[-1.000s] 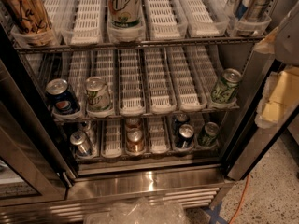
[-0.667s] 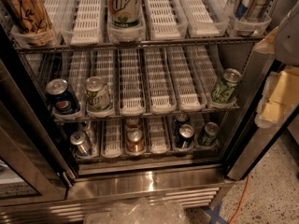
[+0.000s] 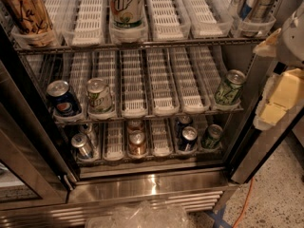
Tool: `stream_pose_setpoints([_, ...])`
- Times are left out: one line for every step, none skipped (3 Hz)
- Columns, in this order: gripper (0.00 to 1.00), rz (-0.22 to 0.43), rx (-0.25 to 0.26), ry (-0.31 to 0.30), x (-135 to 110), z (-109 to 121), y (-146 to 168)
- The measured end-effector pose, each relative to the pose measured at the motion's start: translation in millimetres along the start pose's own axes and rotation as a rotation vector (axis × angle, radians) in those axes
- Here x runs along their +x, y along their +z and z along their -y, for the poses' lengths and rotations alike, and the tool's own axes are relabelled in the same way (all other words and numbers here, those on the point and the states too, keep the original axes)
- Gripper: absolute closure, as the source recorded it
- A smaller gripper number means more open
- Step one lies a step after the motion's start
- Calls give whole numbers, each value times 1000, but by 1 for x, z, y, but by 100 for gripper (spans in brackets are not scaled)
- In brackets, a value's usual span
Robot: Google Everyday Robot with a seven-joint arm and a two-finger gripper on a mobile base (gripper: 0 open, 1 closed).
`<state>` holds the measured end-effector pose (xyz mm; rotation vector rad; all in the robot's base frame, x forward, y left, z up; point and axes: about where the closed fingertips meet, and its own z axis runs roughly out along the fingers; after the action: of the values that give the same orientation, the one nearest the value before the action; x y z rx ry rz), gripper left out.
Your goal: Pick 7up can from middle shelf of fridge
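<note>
Nearest me, at 6 o'clock, a crumpled clear bag [image 3: 142,215] lies on the floor against the fridge [image 3: 147,186], below its shiny steel base. An orange cord [image 3: 243,201] runs over the floor at 5 o'clock. My gripper [image 3: 280,96] hangs at 3 o'clock, outside the fridge by its right door frame and well apart from every can. It is wide open and has hold of nothing.

Farther in, the bottom rack holds several small cans. Above it, on the middle shelf [image 3: 161,82], the 7up can [image 3: 99,95] stands upright at 9 o'clock. It sits at the front of the second lane from the left, just beside a blue can [image 3: 62,98] in the first lane. A dark green can [image 3: 229,87] stands at the shelf's far right. Farthest back, at 12 o'clock, a tall white can [image 3: 126,6] stands on the top rack.
</note>
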<state>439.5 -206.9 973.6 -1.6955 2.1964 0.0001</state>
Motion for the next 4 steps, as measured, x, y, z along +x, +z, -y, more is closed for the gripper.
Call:
stream_pose_setpoints([0,89,-28,8,-8,-8,5])
stream_pose_setpoints([0,167,-53,13,-26,-17,-2])
stream_pose_setpoints([0,167,-53,13,-26,-17,-2])
stream_pose_setpoints([0,103,-83,-16,-34,-30,18])
